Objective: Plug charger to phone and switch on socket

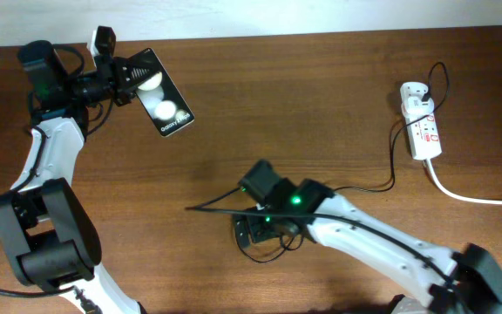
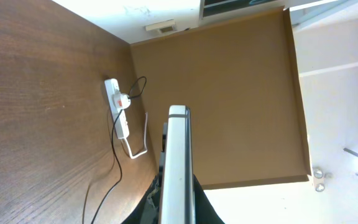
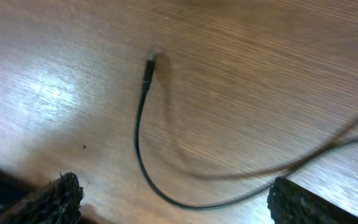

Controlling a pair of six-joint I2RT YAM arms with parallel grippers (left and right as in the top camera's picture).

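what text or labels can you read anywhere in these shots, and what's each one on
"Galaxy": first word of the white lettering on the phone, near its lower end in the overhead view; the word after it is too blurred to read.
Red markings on the socket: too small to read.
Wrist views: no readable text.

The phone (image 2: pixel 178 168) rises edge-on from the lower centre of the frame. Left of it, a white power strip (image 2: pixel 118 109) lies on the wooden table (image 2: pixel 36 93), with a thin black cable (image 2: pixel 114 163) trailing downward.
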